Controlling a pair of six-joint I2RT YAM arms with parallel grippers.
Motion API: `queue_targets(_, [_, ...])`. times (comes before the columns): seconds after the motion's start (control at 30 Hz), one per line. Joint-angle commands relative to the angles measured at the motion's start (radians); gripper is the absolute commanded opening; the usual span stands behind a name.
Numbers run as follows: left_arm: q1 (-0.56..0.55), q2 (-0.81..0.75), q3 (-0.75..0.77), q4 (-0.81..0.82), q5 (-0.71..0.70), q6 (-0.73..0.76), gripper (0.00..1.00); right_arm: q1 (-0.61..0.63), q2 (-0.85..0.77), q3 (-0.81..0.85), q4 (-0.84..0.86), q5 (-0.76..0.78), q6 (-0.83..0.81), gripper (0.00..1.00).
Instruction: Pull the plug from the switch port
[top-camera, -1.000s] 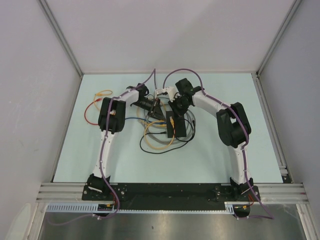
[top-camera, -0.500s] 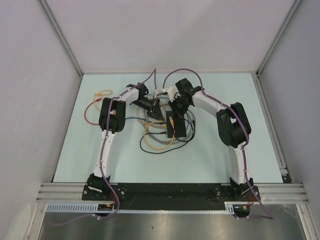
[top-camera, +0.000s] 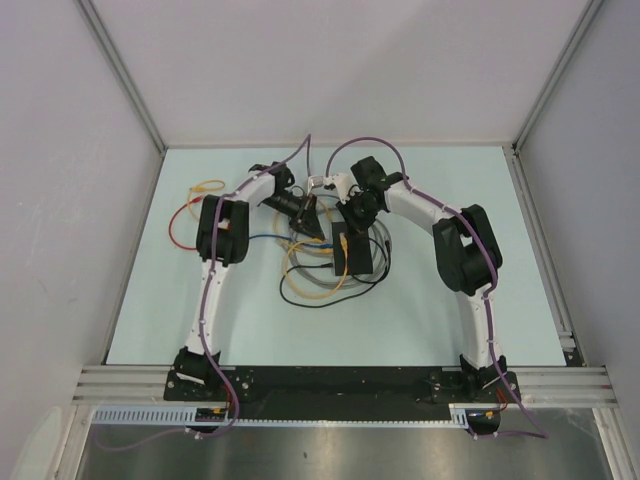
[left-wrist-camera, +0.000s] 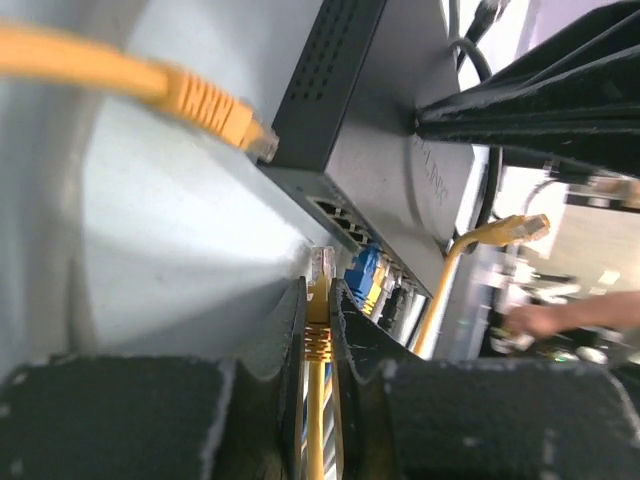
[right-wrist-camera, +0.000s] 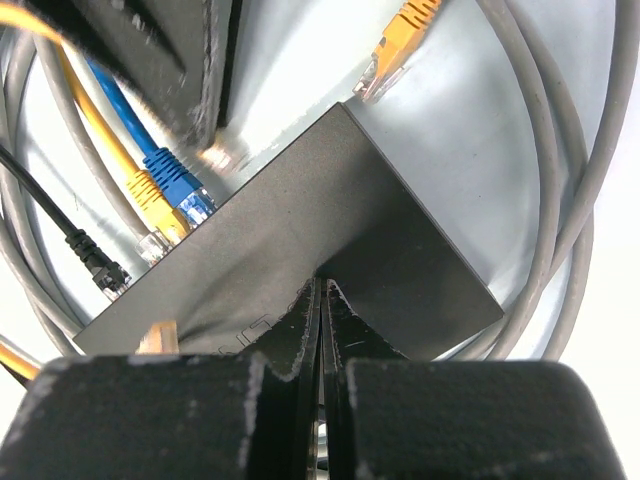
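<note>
Left of the switch (left-wrist-camera: 385, 110), the left claw (left-wrist-camera: 319, 295) is pinched tight on a yellow plug (left-wrist-camera: 319, 265), just beside the socket row. A blue plug (right-wrist-camera: 180, 188) sits in one socket. The right claw (right-wrist-camera: 322, 300), fingers together, presses on the switch's top, where the lettering is too faint to read.

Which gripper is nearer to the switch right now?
Right. The right gripper rests with closed fingertips on top of the switch. The left gripper pinches a yellow plug just off the port row, apart from the box.
</note>
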Motion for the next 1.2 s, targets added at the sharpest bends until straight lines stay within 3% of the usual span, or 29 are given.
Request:
queue_targets(0.0, [0.023,-0.175,0.033,0.182,-0.048,-0.039,0.00,0.004,0.107,-0.051,-0.129,0.035,-0.008,0.00])
queue_targets(0.13, [0.031,-0.257,0.074,0.197,0.027,-0.072,0.00,0.001,0.110,-0.050,-0.127,0.035,-0.006,0.00])
queue_targets(0.4, [0.124,-0.484,-0.067,0.149,0.008,-0.055,0.00,-0.010,0.117,-0.046,-0.121,0.038,-0.006,0.00])
queue_targets(0.77, [0.325,-0.775,-0.238,0.278,-0.366,-0.147,0.00,-0.033,0.157,0.015,-0.129,0.041,0.001,0.00])
queue_targets(0.9, [0.387,-0.819,-0.324,0.350,-0.541,-0.224,0.00,-0.039,0.168,0.029,-0.127,0.040,0.003,0.00])
queue_targets(1.17, [0.439,-0.840,-0.486,0.494,-0.750,-0.325,0.00,-0.041,0.165,0.023,-0.120,0.046,0.004,0.00])
